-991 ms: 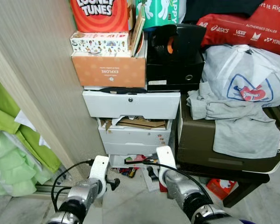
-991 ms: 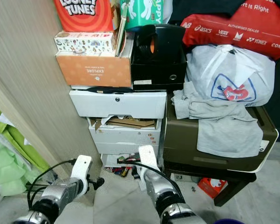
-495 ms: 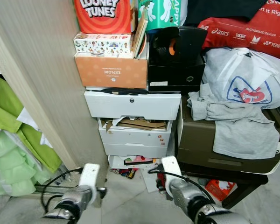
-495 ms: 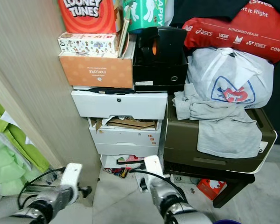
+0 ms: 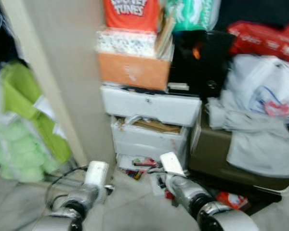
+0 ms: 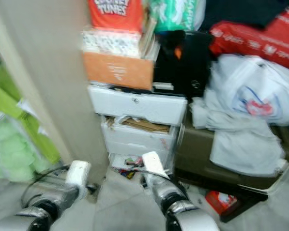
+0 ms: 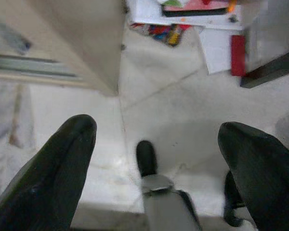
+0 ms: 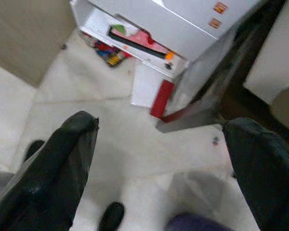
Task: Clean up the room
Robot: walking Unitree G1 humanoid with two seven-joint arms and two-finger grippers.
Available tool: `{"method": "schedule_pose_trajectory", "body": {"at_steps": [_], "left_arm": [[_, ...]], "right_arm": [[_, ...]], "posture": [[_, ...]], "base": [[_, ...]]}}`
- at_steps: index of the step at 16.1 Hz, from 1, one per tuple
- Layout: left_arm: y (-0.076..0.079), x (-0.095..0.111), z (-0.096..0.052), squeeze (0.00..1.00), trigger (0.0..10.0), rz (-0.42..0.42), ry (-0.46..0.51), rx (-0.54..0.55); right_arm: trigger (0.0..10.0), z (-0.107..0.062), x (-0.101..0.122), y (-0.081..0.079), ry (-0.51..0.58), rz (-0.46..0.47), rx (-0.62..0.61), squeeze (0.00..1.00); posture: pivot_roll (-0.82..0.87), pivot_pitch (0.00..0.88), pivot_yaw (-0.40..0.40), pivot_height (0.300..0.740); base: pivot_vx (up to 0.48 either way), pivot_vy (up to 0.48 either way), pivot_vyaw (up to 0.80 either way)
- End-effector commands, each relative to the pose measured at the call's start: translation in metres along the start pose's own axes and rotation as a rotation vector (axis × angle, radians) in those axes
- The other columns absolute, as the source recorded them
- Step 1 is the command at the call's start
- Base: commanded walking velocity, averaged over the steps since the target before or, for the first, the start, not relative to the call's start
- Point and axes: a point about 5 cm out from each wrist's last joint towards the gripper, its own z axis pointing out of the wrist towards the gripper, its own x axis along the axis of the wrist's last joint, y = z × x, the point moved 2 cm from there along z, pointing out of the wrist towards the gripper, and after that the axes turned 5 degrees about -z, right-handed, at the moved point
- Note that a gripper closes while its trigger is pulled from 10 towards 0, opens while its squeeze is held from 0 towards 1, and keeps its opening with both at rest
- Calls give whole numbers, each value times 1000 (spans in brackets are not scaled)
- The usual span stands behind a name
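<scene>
Hanging low, both claws (left claw (image 7: 156, 144), right claw (image 8: 159, 159)) agape above floor (image 7: 183, 120).

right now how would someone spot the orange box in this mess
Find the white drawer unit standing against the tall beige panel. The orange cardboard box sits on top of the unit, left of a black box. It is the only plain orange block, with a patterned white box lying on it.

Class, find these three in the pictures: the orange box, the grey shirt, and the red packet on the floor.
Orange box (image 5: 134, 72), left eye view, its front face.
Grey shirt (image 6: 241, 149), right eye view, the hanging part.
Red packet (image 8: 162, 98), right wrist view, its middle.
</scene>
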Motion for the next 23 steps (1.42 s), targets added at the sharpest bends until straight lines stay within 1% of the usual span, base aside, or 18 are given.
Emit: {"method": "schedule_pose_trajectory", "body": {"at_steps": [1, 5, 8, 10, 12, 17, 23], "left_arm": [[10, 9, 0, 0, 10000, -2, 28, -23], [17, 18, 0, 0, 10000, 13, 51, -41], [20, 24, 0, 0, 10000, 12, 67, -45], [22, 26, 0, 0, 10000, 26, 75, -50], [24, 27, 0, 0, 10000, 43, 76, -57], [22, 25, 0, 0, 10000, 48, 70, -49], [21, 22, 0, 0, 10000, 54, 66, -47]], "right_arm": [[10000, 0, -3, 5, -10, -4, -14, 0], [10000, 1, 1, 12, 1, 6, -34, 0], [10000, 0, 4, 13, 8, 11, -38, 0], [10000, 0, 7, 13, 17, -9, -39, 0], [10000, 0, 9, 13, 19, -26, -37, 0], [10000, 0, 9, 9, 18, -31, -30, 0], [10000, 0, 7, 7, 13, -36, -25, 0]], "posture": [[-93, 0, -13, 740], [-103, 0, -10, 740], [-107, 0, -7, 740], [-107, 0, -5, 740], [-107, 0, -5, 740], [-88, 0, -19, 740], [-92, 0, -12, 740]], "base": [[0, 0, 0], [0, 0, 0], [0, 0, 0], [0, 0, 0], [0, 0, 800], [0, 0, 800], [0, 0, 800]]}}
